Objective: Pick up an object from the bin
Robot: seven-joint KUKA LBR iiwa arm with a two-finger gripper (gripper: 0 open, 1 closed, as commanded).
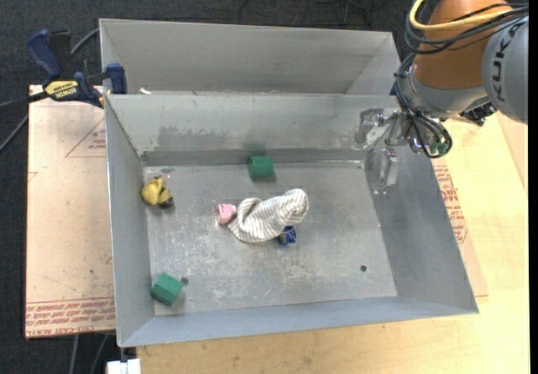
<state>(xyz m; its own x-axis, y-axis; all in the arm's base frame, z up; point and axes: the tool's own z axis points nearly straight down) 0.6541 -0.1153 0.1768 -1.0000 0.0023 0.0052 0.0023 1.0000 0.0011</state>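
My gripper hangs over the bin's right side, above the sloping wall and bare floor, with nothing between its fingers. The nearest loose thing is a crumpled striped white cloth near the middle of the floor, well to the gripper's left. A small pink piece touches the cloth's left end and a small blue piece peeks out under its lower right edge. A green cube sits by the back wall, up and to the left of the cloth.
A yellow toy lies by the left wall. Another green cube rests in the front left corner. The arm with its orange cover and cables comes in from the upper right.
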